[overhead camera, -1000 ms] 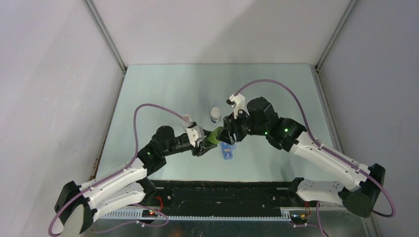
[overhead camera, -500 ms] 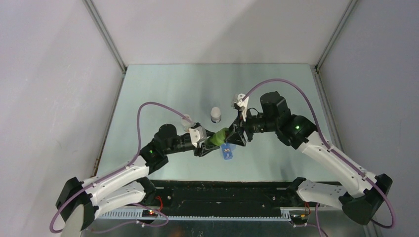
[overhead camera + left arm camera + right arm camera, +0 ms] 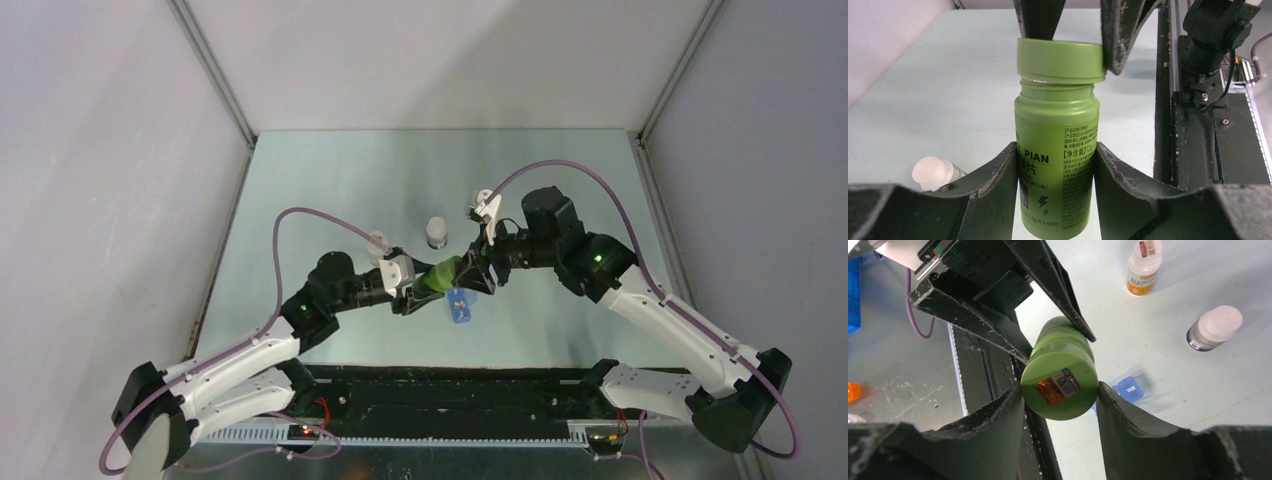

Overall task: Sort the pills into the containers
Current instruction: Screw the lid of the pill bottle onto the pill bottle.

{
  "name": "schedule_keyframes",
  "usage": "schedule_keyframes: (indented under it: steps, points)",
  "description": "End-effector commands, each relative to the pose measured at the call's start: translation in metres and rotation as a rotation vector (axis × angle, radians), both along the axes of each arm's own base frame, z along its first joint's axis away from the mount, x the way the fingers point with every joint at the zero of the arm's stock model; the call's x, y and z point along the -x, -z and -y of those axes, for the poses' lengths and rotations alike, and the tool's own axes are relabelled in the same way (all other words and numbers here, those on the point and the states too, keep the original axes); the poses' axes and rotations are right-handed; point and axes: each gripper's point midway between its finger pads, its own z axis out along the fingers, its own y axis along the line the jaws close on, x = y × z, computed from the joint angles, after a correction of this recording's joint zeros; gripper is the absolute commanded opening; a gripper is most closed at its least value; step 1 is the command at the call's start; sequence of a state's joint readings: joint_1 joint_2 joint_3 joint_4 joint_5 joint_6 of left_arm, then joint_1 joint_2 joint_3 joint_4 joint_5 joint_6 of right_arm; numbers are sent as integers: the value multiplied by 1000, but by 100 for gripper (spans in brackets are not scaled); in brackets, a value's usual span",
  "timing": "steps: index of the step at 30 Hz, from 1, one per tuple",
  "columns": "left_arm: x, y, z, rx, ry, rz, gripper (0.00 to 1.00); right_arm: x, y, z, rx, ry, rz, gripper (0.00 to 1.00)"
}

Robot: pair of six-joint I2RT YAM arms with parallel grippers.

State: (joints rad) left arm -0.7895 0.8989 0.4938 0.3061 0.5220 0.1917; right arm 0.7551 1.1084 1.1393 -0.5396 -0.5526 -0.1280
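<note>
Mid-air at the centre of the overhead view, two arms share one green bottle (image 3: 440,275). The left gripper (image 3: 1055,155) is clamped on its labelled body and the right gripper (image 3: 1059,392) on its cap (image 3: 1060,60), which looks slightly lifted at the thread. A few pills show in the blue pill box; presumably more are inside the bottle. The blue pill box (image 3: 460,306) lies on the worktop (image 3: 350,180) directly beneath, lower centre of frame.

The bottle looks like light, stiff, smooth plastic, liable to slip, so mid-body and cap rim seem the right holds. Tiny tablets would likely bounce and roll, and the light box could skid if nudged.

A white-capped bottle (image 3: 436,232) stands just above centre and a clear one (image 3: 378,243) lies to its left. Open worktop spreads toward the top of the frame, and a black rail (image 3: 450,385) bounds the bottom.
</note>
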Motion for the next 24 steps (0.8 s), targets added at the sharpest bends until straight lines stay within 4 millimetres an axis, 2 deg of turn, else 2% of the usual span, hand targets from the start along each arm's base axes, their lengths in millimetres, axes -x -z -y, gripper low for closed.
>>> schedule_keyframes:
  steps: [1,4,11,16,24]
  points:
    - [2,-38,2,102,12,100,0,-12,-20,0,-61,64,56,29]
    - [2,-39,2,102,14,100,0,-12,-21,-2,-73,55,47,29]
    - [1,-44,4,112,21,108,0,3,-6,-5,-38,-9,-40,31]
    - [3,-42,7,95,48,109,0,1,12,-3,29,13,-96,31]
    - [-1,-46,6,109,23,123,0,-4,15,-13,24,58,-167,31]
